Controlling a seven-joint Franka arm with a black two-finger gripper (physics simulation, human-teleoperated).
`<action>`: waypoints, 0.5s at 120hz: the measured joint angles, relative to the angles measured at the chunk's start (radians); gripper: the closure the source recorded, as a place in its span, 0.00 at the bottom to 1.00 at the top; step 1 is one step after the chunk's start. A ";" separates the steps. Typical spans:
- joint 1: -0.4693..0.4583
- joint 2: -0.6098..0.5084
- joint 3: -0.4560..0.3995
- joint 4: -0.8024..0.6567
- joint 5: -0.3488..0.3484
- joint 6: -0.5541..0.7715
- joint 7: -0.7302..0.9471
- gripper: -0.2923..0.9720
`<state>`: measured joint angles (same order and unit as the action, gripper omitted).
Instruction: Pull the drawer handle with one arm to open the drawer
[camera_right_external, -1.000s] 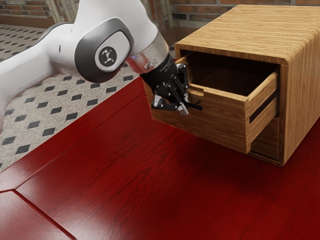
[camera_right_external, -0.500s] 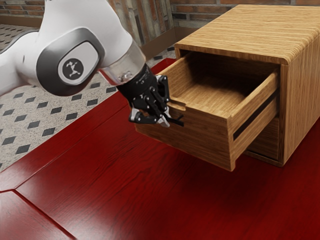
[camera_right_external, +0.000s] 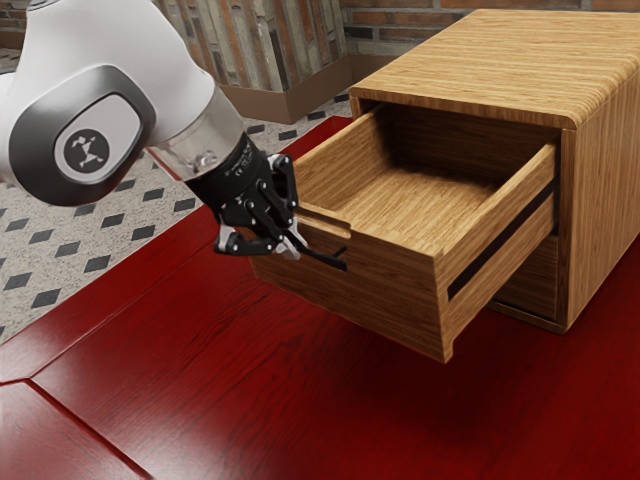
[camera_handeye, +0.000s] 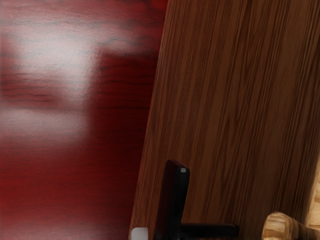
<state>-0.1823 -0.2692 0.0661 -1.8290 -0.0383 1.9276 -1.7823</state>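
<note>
Red polished tabletop (camera_right_external: 250, 400) runs out bare and wide in front of a wooden cabinet (camera_right_external: 500, 60), with a checkered tile floor (camera_right_external: 60, 230) and a brick wall (camera_right_external: 420, 15) beyond the cabinet's far side. The cabinet's upper drawer (camera_right_external: 370, 300) stands well out of the cabinet's face, its tray open to view and its front panel overhanging the tabletop clear of the cabinet's lower edge. The white arm (camera_right_external: 100, 110) reaches toward the cabinet from the side away from it, and its black tool (camera_right_external: 262, 243) sits against the drawer's front panel at the black drawer handle (camera_right_external: 325, 260), near the panel's upper edge and at the corner farthest from the cabinet's visible side wall. Whether the tool is pressed together on the handle or spread around it cannot be told. From the hand's camera, the handle's dark post and bar (camera_handeye: 172, 200) stand off the panel's grain, with the panel's edge and red tabletop just beside them. Open red surface lies on every side of the drawer front away from the cabinet.
</note>
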 joint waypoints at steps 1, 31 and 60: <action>0.001 0.000 -0.001 0.000 0.000 0.000 0.000 0.84; -0.012 -0.006 -0.008 -0.005 0.003 0.020 -0.006 0.69; -0.026 -0.073 -0.017 -0.043 0.004 0.041 -0.010 0.60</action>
<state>-0.2082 -0.3424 0.0495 -1.8720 -0.0344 1.9681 -1.7920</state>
